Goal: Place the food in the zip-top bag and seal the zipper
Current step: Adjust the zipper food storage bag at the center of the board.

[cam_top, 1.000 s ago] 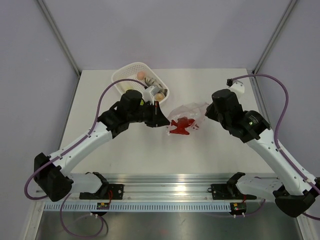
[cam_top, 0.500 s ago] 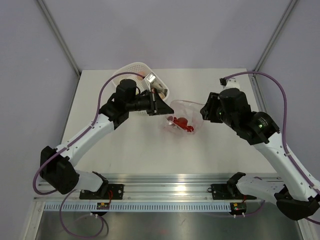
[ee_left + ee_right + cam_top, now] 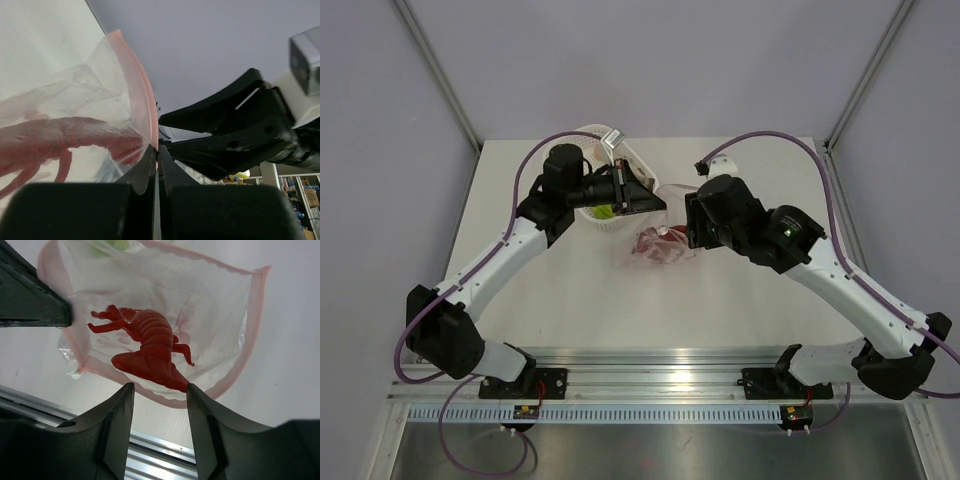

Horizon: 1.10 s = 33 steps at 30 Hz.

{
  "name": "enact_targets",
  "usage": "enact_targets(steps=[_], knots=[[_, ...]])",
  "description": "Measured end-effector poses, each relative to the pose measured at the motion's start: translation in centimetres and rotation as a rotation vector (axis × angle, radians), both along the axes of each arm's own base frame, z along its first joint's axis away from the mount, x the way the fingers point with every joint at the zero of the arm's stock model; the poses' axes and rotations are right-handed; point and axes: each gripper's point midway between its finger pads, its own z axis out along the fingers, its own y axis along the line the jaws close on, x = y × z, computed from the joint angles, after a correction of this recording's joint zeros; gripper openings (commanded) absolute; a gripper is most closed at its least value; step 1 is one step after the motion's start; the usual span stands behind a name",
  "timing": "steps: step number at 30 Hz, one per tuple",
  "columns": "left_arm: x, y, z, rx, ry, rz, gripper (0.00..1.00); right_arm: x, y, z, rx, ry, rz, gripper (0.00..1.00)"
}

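Observation:
The zip-top bag (image 3: 658,246) hangs crumpled at mid table with the red lobster (image 3: 665,243) inside it. My left gripper (image 3: 642,203) is shut on the bag's pink zipper strip (image 3: 141,98), and the lobster (image 3: 60,136) shows through the plastic. My right gripper (image 3: 686,234) is open just right of and above the bag. In the right wrist view, its fingers (image 3: 116,412) straddle the bag's lower edge below the lobster (image 3: 150,352) without touching it. The other food is mostly hidden. A green vegetable (image 3: 604,211) shows in the basket.
The white perforated basket (image 3: 603,225) sits at the far middle, largely hidden under my left arm. The left gripper (image 3: 30,296) shows at the upper left of the right wrist view. The aluminium rail (image 3: 660,382) runs along the near edge.
The left gripper has lifted the bag by its edge toward the basket. The right arm has swung left over the bag and its jaws now stand open.

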Motion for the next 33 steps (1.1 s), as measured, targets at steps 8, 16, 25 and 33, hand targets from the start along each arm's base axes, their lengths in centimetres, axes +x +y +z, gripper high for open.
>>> enact_targets(steps=[8, 16, 25, 33], knots=[[-0.2, -0.4, 0.7, -0.039, 0.003, -0.034, 0.00, 0.9, -0.5, -3.5, -0.108, 0.044, -0.052, 0.49], [-0.2, -0.4, 0.9, -0.046, -0.005, -0.039, 0.00, 1.9, -4.8, 0.0, 0.029, -0.055, -0.233, 0.71], [-0.2, -0.5, 1.5, -0.067, -0.017, -0.047, 0.00, 3.8, -9.1, -2.8, 0.172, 0.017, -0.398, 0.78], [0.1, -0.7, 1.2, -0.079, -0.009, -0.047, 0.00, 4.3, -5.9, -7.3, 0.236, 0.164, -0.349, 0.59]])
